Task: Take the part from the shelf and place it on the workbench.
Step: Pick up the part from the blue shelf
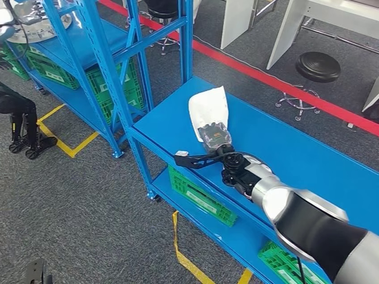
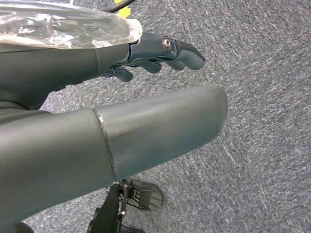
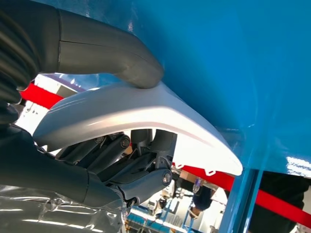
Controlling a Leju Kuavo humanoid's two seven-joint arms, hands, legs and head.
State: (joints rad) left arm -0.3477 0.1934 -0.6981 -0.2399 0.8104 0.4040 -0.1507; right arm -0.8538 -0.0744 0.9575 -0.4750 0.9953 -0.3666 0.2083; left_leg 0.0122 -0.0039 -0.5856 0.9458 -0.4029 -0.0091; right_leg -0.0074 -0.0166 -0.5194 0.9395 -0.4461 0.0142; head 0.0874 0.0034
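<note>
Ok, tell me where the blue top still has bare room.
The blue shelf top is bare in front of the white part, toward the front edge, and along its far right stretch. It is crowded near the back edge at the left end, where the right hand grips the part.

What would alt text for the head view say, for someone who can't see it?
The robot's right hand grips a white part that lies on the top of a blue metal shelf. Green crates sit on the lower level, above grey carpet marked with yellow tape.
</note>
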